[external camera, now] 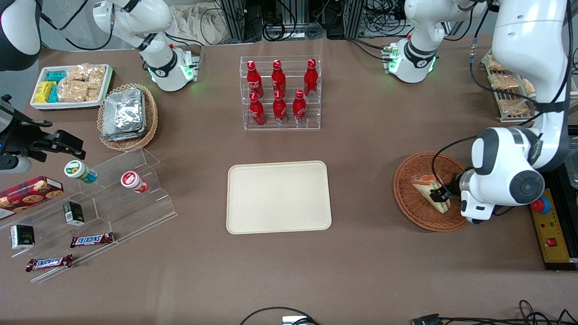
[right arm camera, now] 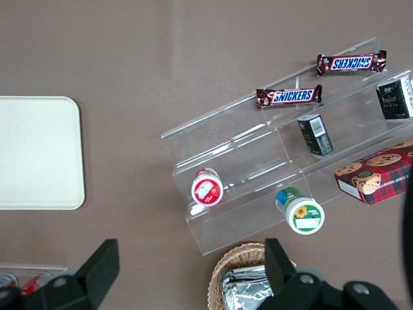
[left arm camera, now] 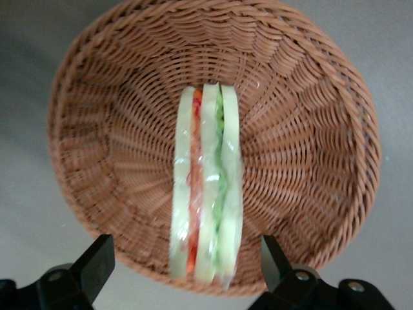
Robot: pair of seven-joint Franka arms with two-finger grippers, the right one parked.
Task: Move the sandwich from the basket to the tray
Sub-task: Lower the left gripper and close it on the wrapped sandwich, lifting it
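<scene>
1. The sandwich (left arm camera: pixel 206 187) is lying on edge in the basket (left arm camera: pixel 310 97), with its wrapped wedge reaching toward the rim, and its long axis is running straight out from between the fingers (left arm camera: pixel 97 261).
2. The gripper (left arm camera: pixel 187 265) is hovering just above the sandwich's nearer end, one finger standing to each side of the bread faces.
3. The fingers are spread wide and released, touching nothing and gripping nothing; clear gaps are showing on both sides.
4. The tray (external camera: pixel 278 197) is waiting well apart, toward the middle of the table.
5. Judging from this, a straight descent and squeeze across the bread faces is coming next.
</scene>
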